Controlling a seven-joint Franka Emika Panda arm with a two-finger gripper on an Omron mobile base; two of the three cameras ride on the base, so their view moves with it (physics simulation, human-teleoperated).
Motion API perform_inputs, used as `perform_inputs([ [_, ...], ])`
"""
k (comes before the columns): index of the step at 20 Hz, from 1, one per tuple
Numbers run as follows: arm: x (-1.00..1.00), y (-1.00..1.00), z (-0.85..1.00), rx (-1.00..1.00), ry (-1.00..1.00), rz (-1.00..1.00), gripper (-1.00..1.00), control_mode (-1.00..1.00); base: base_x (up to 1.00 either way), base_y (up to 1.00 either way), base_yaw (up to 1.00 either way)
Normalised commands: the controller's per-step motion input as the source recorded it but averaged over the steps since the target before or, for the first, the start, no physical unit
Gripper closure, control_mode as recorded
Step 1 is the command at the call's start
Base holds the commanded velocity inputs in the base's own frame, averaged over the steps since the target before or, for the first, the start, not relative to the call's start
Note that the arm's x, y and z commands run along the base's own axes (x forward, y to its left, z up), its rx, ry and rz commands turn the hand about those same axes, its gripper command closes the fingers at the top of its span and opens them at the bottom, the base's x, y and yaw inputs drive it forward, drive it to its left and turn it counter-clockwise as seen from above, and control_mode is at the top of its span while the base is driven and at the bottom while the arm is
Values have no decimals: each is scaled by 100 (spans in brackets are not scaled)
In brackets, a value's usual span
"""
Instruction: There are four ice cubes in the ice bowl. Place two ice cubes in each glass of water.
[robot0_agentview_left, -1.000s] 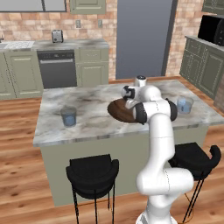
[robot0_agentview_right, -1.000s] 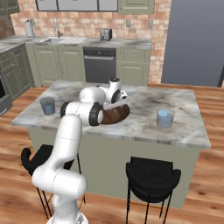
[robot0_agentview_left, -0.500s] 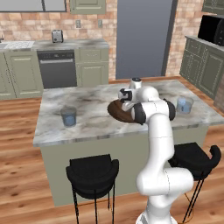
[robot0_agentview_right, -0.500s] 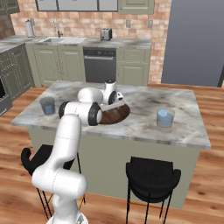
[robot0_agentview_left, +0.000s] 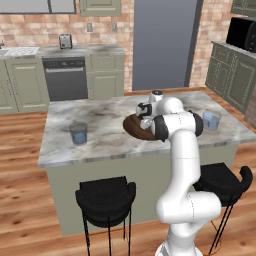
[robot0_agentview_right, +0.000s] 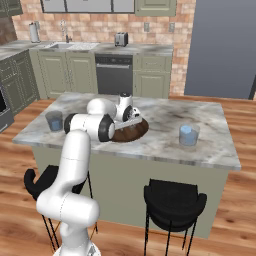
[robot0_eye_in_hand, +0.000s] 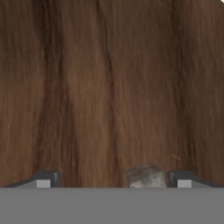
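Observation:
My gripper is down inside the dark-brown wooden ice bowl, very close to its floor. It is open, and its two fingertips stand wide apart. One pale ice cube lies between them, close to the right fingertip, with a gap left to the other. From the base views, the hand is over the ice bowl at the middle of the island. One glass of water stands at the left and the other at the right. They also appear in the right base view: glass, bowl, glass.
The marble island has two black stools along its near side. Behind it are a counter with a dishwasher and a toaster, and a grey door.
The hand has sunk a little lower into the bowl. Its jaws have drawn in very slightly. Bowl and glasses have not moved.

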Motion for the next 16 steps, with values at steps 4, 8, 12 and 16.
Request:
perform_inputs([
  [4,0,-20,-1,0,0,4,-100,-100,0,0,0],
  [8,0,-33,-7,0,0,5,-100,-100,0,0,0],
  [12,0,-6,0,0,0,1,-100,-100,0,0,0],
  [16,0,-4,0,0,0,0,-100,-100,0,0,0],
])
